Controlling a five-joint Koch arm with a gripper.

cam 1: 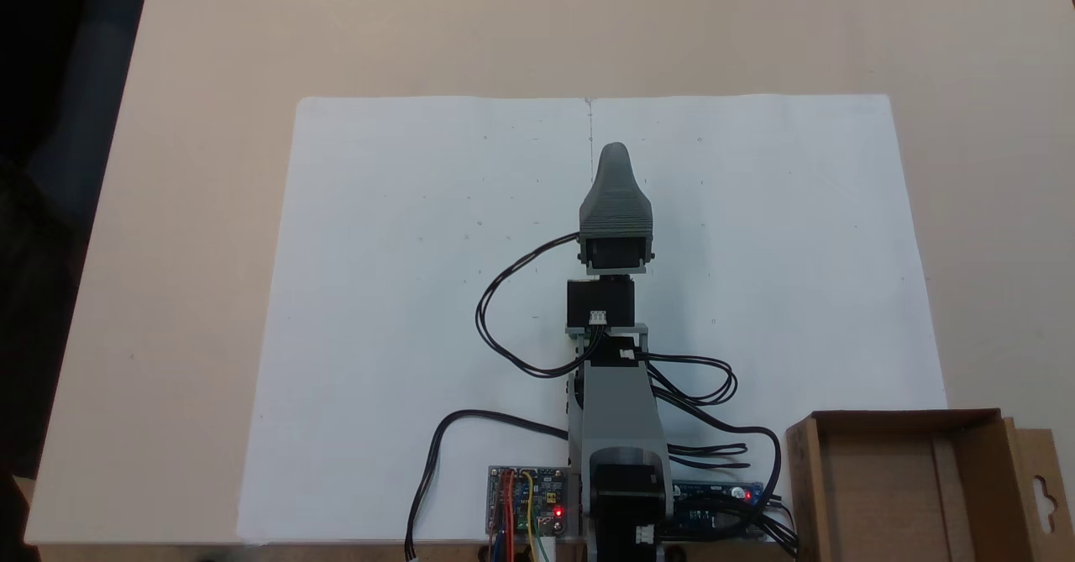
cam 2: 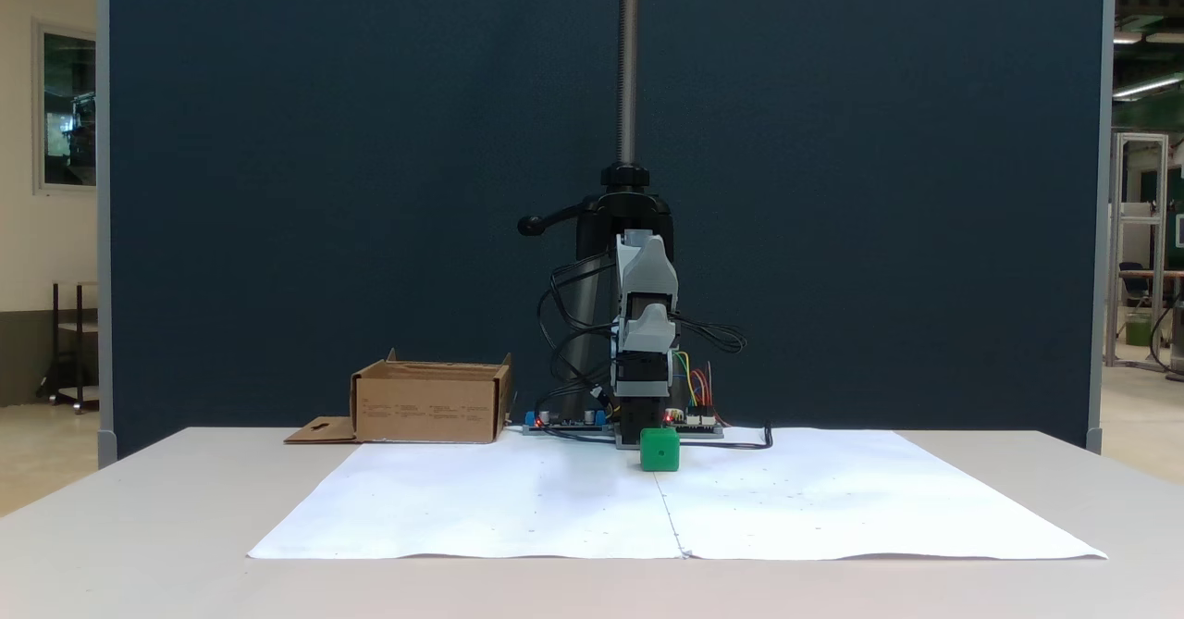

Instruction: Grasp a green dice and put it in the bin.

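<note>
The beige worktop (cam 1: 168,251) fills most of the top-down fixed view and the bottom of the front-facing one, and a large white paper sheet (cam 1: 403,310) with a centre seam covers its middle. In the front-facing fixed view a dark blue partition (cam 2: 370,184) stands behind the worktop.

The bin (cam 1: 907,478), a brown cardboard box with low walls and a side flap with a hang-hole cutout, sits at the lower right of the frame in the top-down fixed view and at centre left in the front-facing one (cam 2: 430,403), just off the paper's edge.

The grey and black arm (cam 1: 617,411) rises from the lower centre of the frame and reaches up the paper's seam, with black cables looping on both sides.

Circuit boards (cam 1: 529,499) with red lights lie beside its base.

The gripper (cam 1: 615,159) points roughly level over the paper's middle; its jaws overlap, so I cannot tell how far they are parted.

The green dice (cam 2: 659,450) rests on the paper at frame centre in the front-facing view, directly below the gripper (cam 2: 647,427), hidden under it from above.
</note>
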